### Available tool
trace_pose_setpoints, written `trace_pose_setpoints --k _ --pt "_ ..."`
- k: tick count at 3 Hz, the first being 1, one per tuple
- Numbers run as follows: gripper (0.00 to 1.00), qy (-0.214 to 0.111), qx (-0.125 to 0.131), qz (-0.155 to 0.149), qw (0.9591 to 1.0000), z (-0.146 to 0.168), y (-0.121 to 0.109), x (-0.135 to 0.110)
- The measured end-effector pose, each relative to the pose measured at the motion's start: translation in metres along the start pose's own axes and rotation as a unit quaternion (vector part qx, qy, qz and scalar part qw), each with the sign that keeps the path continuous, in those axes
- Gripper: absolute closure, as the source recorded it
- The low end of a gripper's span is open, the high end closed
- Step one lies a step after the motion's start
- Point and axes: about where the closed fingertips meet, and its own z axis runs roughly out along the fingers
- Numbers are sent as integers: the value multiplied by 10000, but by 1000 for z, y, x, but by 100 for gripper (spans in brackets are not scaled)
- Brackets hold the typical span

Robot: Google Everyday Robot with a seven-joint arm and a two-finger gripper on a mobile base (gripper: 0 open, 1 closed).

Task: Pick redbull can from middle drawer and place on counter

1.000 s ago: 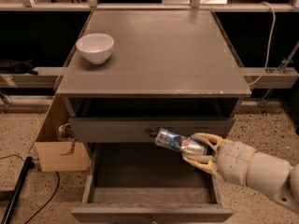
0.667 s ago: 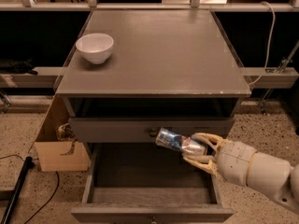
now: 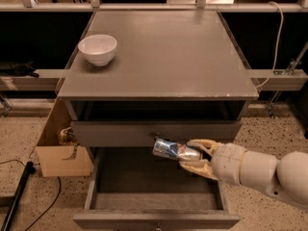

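My gripper point(image 3: 195, 156) reaches in from the lower right, its cream fingers point(image 3: 198, 166) shut on the redbull can point(image 3: 172, 149). The silver-and-blue can lies nearly level, pointing left, held above the open middle drawer point(image 3: 120, 181) and in front of the knobbed drawer front higher up point(image 3: 115, 134). The drawer is pulled out and its grey inside is bare. The counter point(image 3: 163, 52) is the flat grey top above, with a lightly chipped front edge.
A white bowl point(image 3: 97, 48) stands on the counter's left side. A cardboard box point(image 3: 57, 150) sits on the speckled floor left of the cabinet. A black cable point(image 3: 19, 196) lies at lower left. A rail and shelves run behind the cabinet.
The gripper and the can have moved slightly left and lower above the drawer.
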Motion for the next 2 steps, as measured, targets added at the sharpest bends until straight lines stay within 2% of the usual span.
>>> trace_pose_setpoints --k 1,2 --pt "100 33 -160 -34 9999 12 -10 -5" --pt "100 137 -212 -218 9994 12 -27 -19"
